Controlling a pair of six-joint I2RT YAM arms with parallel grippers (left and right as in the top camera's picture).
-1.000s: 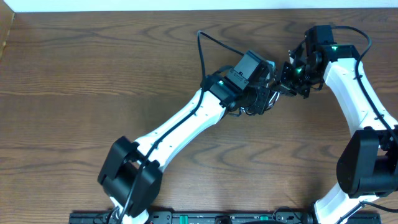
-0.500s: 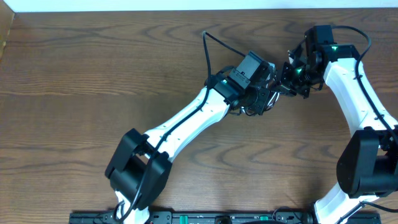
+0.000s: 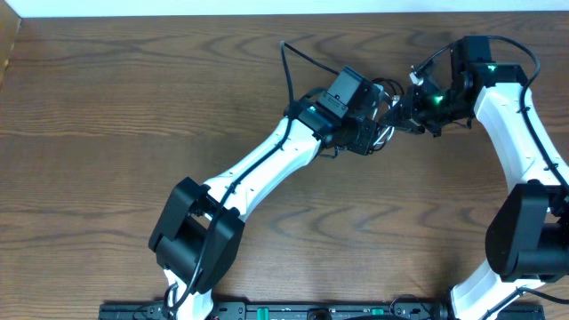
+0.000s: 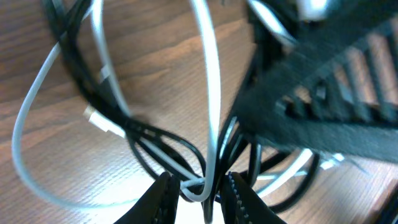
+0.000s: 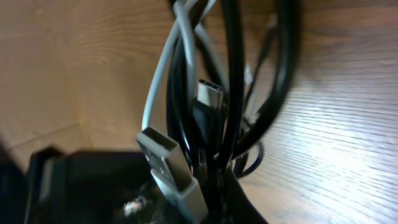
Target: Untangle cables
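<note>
The cables (image 3: 388,108), one white and one black, hang as a knot between my two grippers at the table's far right. My left gripper (image 3: 380,124) is partly open around them. In the left wrist view its fingertips (image 4: 239,198) stand apart around a bend of the white cable (image 4: 208,93) together with strands of the black cable (image 4: 158,140). My right gripper (image 3: 411,107) is shut on the black cable (image 5: 231,74), which runs down between its jaws. A white flat plug (image 5: 171,168) and a black small plug (image 5: 208,96) hang close in front of it.
The brown wooden table (image 3: 133,107) ends at a white strip along the far side. A thick black robot cable (image 3: 289,67) arcs up from the left arm's wrist. Both arm bases and a black rail (image 3: 267,311) stand at the near edge.
Both grippers have shifted toward the far edge. The knot between them has moved along. The left jaws have closed slightly.
</note>
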